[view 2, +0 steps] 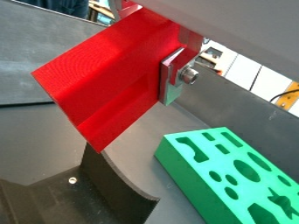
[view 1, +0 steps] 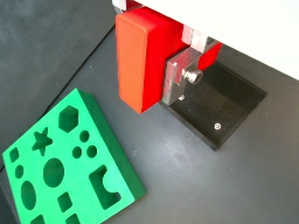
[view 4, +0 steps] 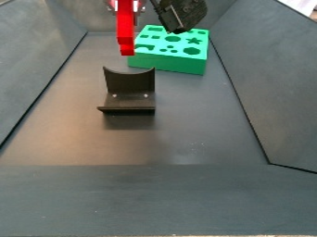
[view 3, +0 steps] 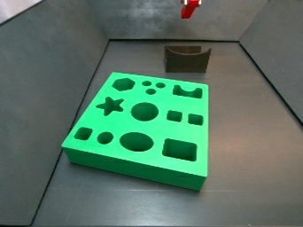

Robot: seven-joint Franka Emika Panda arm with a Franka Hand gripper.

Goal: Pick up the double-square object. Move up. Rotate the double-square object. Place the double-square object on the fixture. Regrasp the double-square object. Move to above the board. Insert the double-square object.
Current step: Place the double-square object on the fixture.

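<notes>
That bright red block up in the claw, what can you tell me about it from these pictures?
The double-square object is a bright red, smooth, plastic-looking block, long and flat-sided with sharp edges. It hangs at a slant in the air, its long side pointing down, clamped near its upper end by the gripper, whose silver finger presses flat on one face. In a side view the double-square object is above the dark fixture, clear of it and of the green board. Only the gripper touches it.
</notes>
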